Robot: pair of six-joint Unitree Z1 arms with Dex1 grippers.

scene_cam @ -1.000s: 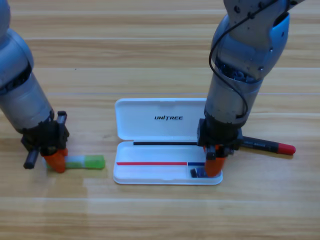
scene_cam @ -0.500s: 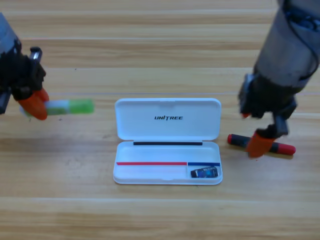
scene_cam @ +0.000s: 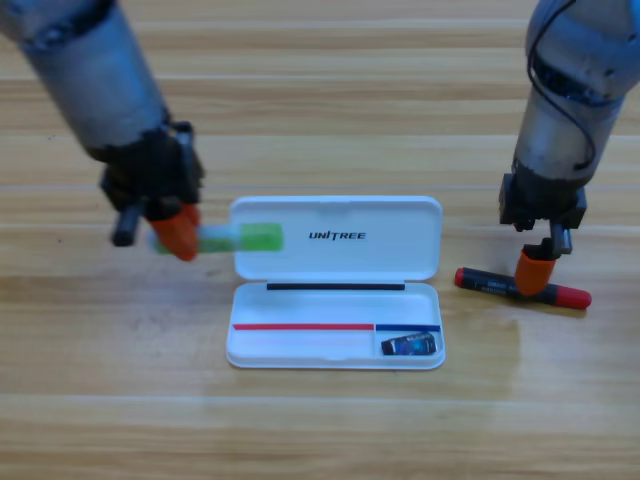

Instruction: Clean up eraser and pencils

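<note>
Left gripper (scene_cam: 178, 233) grips green pencil (scene_cam: 243, 238), its tip over the case (scene_cam: 335, 355) lid. Right gripper (scene_cam: 535, 272) down on black pencil (scene_cam: 521, 289), jaw gap unclear. Eraser (scene_cam: 411, 345) sits in case's right compartment.

The left pincer (scene_cam: 178, 238) grips the green pencil (scene_cam: 245, 238) over the white case's lid (scene_cam: 400, 215); the eraser (scene_cam: 410, 345) lies inside.

We see a table (scene_cam: 320, 130) of pale wood with visible grain and a soft sheen. The white case (scene_cam: 336, 340) looks like smooth, slightly glossy plastic. The green pencil (scene_cam: 245, 238) looks translucent, like plastic; the black pencil (scene_cam: 495, 285) looks matt. The eraser (scene_cam: 410, 345) wears a shiny printed wrapper.
</note>
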